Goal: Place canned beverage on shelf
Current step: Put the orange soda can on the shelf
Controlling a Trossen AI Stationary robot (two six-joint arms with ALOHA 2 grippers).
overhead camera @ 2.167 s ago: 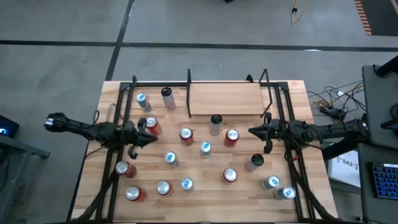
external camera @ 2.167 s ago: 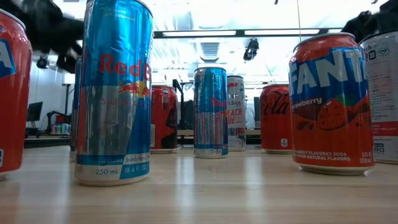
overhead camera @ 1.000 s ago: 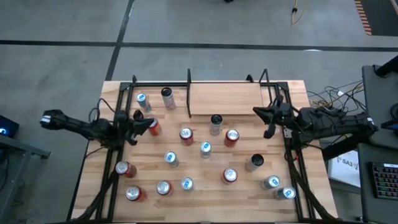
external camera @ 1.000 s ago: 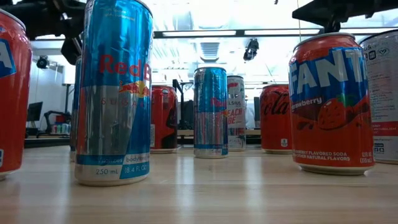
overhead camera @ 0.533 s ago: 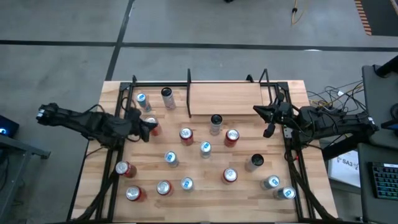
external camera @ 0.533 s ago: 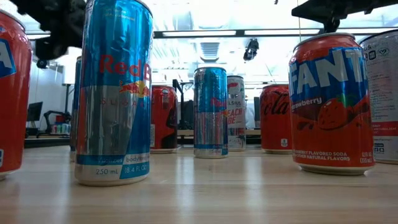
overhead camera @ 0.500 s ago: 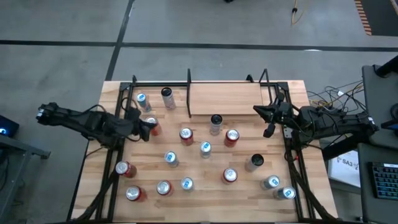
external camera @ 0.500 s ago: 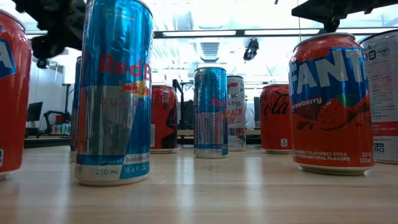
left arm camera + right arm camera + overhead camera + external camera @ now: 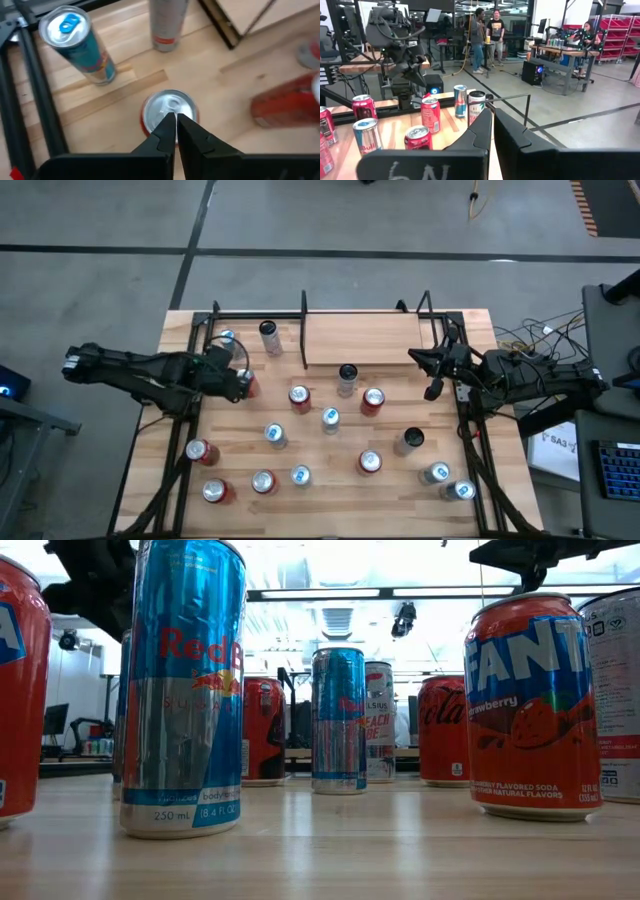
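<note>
Fifteen or so cans is what we count from above, scattered over the wooden table [image 9: 180,495], and the shelf [image 9: 362,338] sits at the far middle with nothing on its board. The left gripper [image 9: 240,383] hangs over a red can [image 9: 247,386] near the table's left side, fingers pinched together and holding nothing. The right gripper [image 9: 427,372] waits just off the shelf's right rail, also closed and empty. A dark-topped can [image 9: 347,377] stands just in front of the shelf, with two red ones, [image 9: 299,397] and [image 9: 373,400], on either side a bit nearer.

Down at table height we mostly get a wall of cans: a tall blue Red Bull can [image 9: 184,690] close up on the left, another slim blue one [image 9: 338,720] mid-table, and a Fanta strawberry can [image 9: 532,705] on the right. Dark arm parts show along the top corners, but we can't read any fingers from here.

From the left wrist, the left gripper [image 9: 175,119] has its tips touching each other right above the silver lid of the red can [image 9: 169,111]. A blue can [image 9: 77,44] and a grey can [image 9: 167,24] stand farther off.

From the right wrist, the right gripper [image 9: 491,116] is shut too, pointing over the shelf toward the open floor, with people [image 9: 487,32] in the room behind.
</note>
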